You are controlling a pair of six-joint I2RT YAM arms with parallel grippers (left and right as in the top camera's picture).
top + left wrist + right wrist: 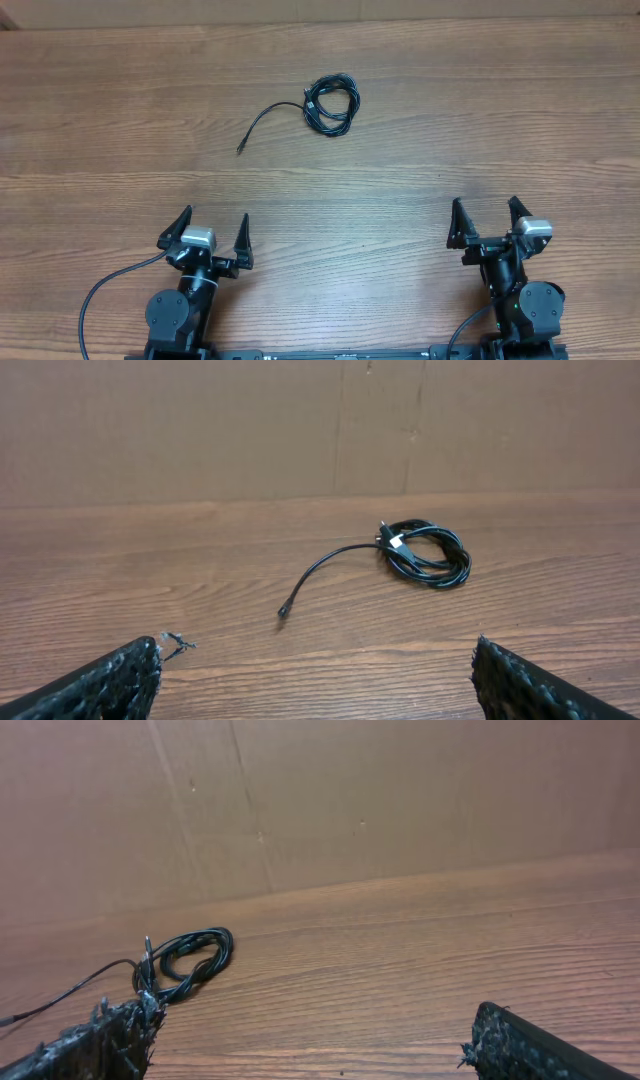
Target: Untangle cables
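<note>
The cables lie as a small black coiled knot toward the far middle of the wooden table, with one loose end trailing left to a small plug. The left wrist view shows the cables ahead and to the right; the right wrist view has the cables at its left. My left gripper sits near the front edge at the left, open, nothing between its fingers. My right gripper sits near the front edge at the right, also open and empty. Both are well short of the knot.
A brown cardboard wall stands behind the table's far edge. Thick black arm cables curl by the left arm's base at the front edge. Bare wooden tabletop lies between the grippers and the knot.
</note>
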